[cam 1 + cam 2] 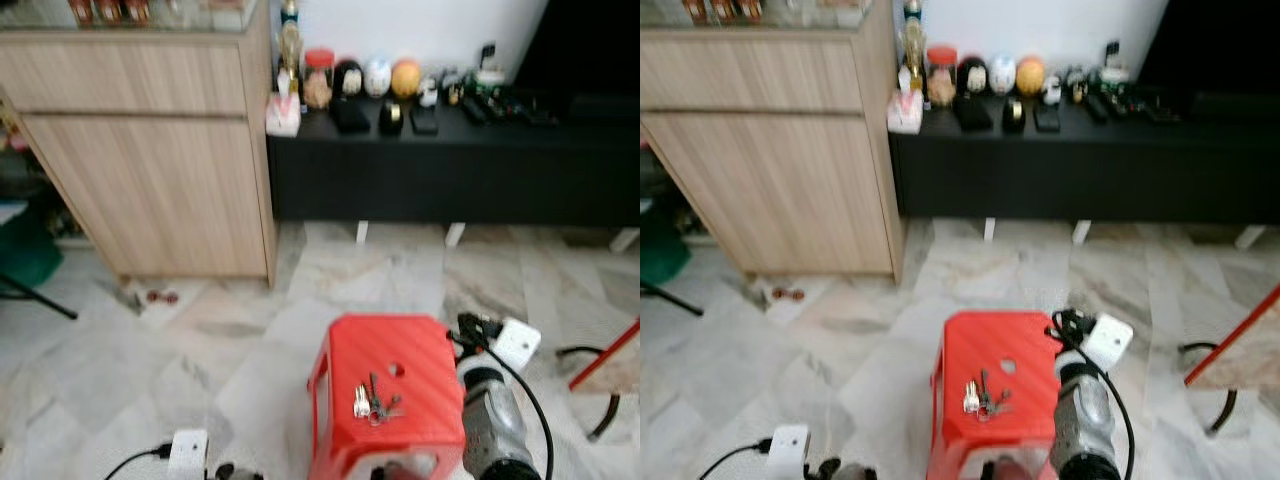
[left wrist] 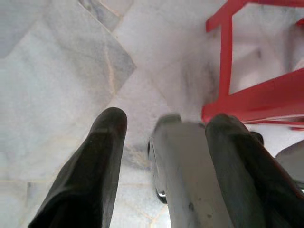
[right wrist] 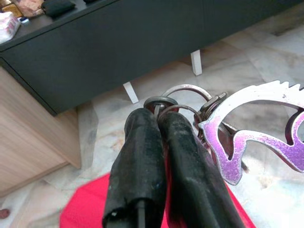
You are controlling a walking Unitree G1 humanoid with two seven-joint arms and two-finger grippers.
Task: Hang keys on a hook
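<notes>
Red stool (image 1: 400, 350) sits at 6 o'clock in the head views, on the marble floor (image 1: 200, 340). A bunch of keys (image 1: 372, 400) lies flat on its seat near the front edge, just at 7 o'clock of the seat's round hole. Its long axis runs roughly 12 to 6, blades pointing to 12, ring end at 6. Right arm (image 1: 490, 420) rises at 3 o'clock of the stool, beside its right edge. In the right wrist view the right gripper (image 3: 159, 116) has its fingers pressed together, clamped on a metal key ring (image 3: 183, 90). It is above the red seat and points toward the black low cabinet (image 1: 450, 170) at 12. A flat silver and purple horse-shaped charm (image 3: 247, 137) hangs off the ring beside the fingers, its long axis across the view. Left gripper (image 2: 166, 123) is down near the floor beside the stool's leg frame, fingers (image 2: 111, 128) spread wide, gripping nothing. On the cabinet top is a red-lidded jar (image 1: 318, 78) with tan contents, too blurred to name, beside round ornaments and dark small items. Wooden cabinet (image 1: 150, 150) stands at 10 o'clock. White wrist camera of the left arm is at 7 o'clock.
</notes>
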